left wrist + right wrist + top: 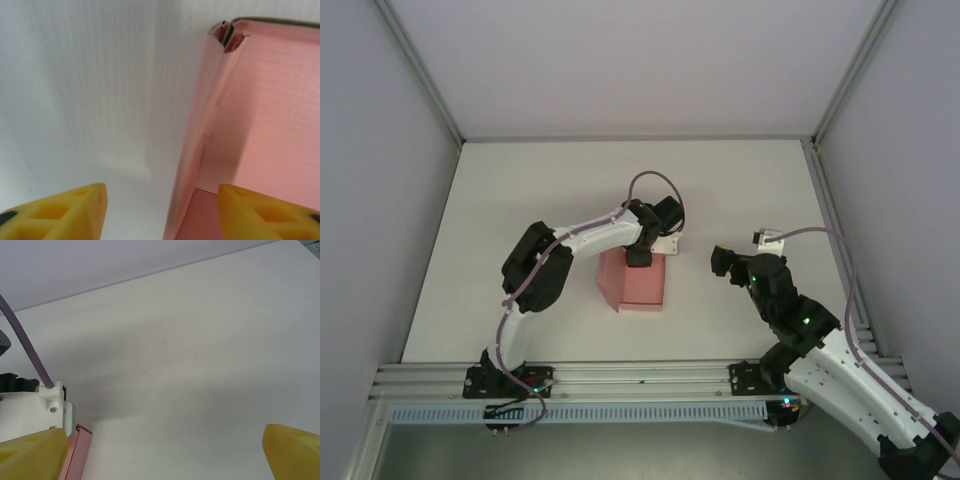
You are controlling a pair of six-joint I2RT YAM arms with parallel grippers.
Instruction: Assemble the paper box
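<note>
The paper box (638, 288) is pink card, partly folded up, lying in the middle of the table. My left gripper (639, 257) hangs over its far edge. In the left wrist view the yellow fingers (75, 212) stand apart on either side of an upright side wall of the box (200, 150), with a gap on each side, so the left gripper (162, 215) is open and touches nothing. My right gripper (723, 262) hovers to the right of the box, wide open and empty (162, 455). A corner of the box (77, 455) shows at its left.
White table surface (740, 190) surrounds the box, bounded by grey walls and a metal rail (640, 375) along the near edge. The left arm's white wrist housing (30, 410) and purple cable (25, 345) lie close to the right gripper's left finger.
</note>
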